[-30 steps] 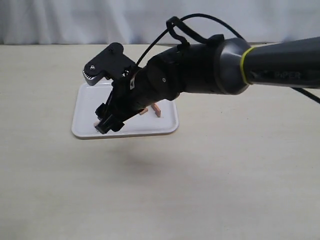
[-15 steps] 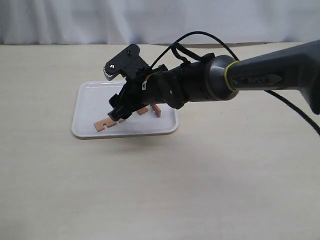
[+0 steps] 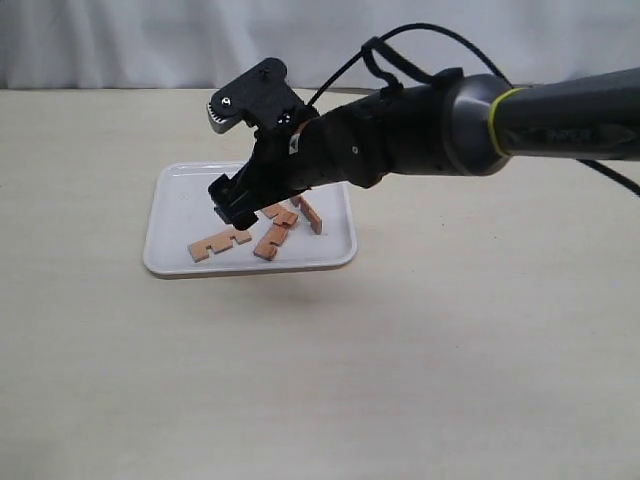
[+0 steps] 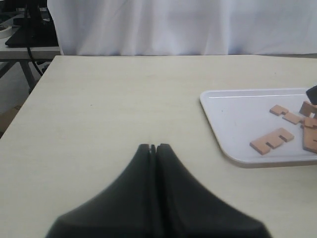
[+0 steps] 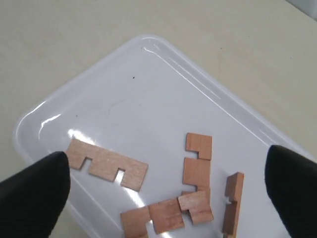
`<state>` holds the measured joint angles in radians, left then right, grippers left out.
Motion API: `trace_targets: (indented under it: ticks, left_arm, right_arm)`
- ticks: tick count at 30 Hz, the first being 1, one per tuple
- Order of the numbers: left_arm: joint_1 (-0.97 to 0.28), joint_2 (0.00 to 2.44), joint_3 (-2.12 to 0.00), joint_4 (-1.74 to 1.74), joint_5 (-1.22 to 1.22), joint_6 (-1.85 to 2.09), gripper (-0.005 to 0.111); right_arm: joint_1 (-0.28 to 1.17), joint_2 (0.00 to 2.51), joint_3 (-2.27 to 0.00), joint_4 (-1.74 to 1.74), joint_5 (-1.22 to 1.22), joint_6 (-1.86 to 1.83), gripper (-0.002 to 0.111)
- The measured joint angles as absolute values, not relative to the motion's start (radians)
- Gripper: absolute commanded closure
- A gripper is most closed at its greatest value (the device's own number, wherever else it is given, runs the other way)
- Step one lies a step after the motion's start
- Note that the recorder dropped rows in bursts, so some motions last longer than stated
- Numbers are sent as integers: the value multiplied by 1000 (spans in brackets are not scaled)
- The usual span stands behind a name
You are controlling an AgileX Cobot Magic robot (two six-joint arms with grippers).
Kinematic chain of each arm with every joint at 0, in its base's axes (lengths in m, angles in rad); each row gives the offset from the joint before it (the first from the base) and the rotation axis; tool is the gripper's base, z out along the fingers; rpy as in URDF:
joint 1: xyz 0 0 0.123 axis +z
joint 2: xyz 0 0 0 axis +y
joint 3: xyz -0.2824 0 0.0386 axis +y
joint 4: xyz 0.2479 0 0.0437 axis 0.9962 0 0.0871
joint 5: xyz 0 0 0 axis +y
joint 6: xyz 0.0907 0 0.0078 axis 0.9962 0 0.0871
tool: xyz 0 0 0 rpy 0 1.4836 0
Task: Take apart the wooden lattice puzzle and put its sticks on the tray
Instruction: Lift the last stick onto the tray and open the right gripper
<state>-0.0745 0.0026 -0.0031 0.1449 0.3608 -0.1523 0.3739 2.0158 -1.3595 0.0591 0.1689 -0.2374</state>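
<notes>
The lattice puzzle is apart: several loose reddish-brown sticks (image 3: 220, 243) lie on the white tray (image 3: 185, 205). My right gripper (image 3: 230, 212) hangs open just above the tray's middle, holding nothing. In the right wrist view its gripper (image 5: 163, 193) spans the sticks: one flat notched stick (image 5: 106, 164), two overlapping ones (image 5: 198, 168), and one on its edge (image 5: 233, 203), all on the tray (image 5: 124, 89). My left gripper (image 4: 153, 147) is shut and empty over bare table, apart from the tray (image 4: 233, 114) and its sticks (image 4: 271, 140).
The tray sits on a pale beige table (image 3: 400, 380). A white curtain (image 3: 150, 40) hangs behind the table's far edge. The right arm (image 3: 450, 120) reaches in from the right, its cable looping above it.
My right gripper has moved back from the tray's front left corner toward its middle. Sticks it covered now show lying on the tray.
</notes>
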Motion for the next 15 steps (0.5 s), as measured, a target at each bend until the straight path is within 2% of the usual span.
trace_targets:
  ticks: [4,7,8,11,15]
  left_arm:
    - [-74,3,-3,145,361,-152,107]
    - [-74,3,-3,145,361,-152,107]
    - [-74,3,-3,145,361,-152,107]
    - [-74,3,-3,145,361,-152,107]
    - [-74,3,-3,145,361,-152,107]
  right_arm:
    - [374,1966,-1359,59,293,-226,9]
    - [374,1954,-1359,59,408,-222,33]
    - [374,1954,-1359,61,442,-217,47]
    - [374,1954,-1359,63,576,-174,105]
    - [374,1954,-1359,101,766,-153,102]
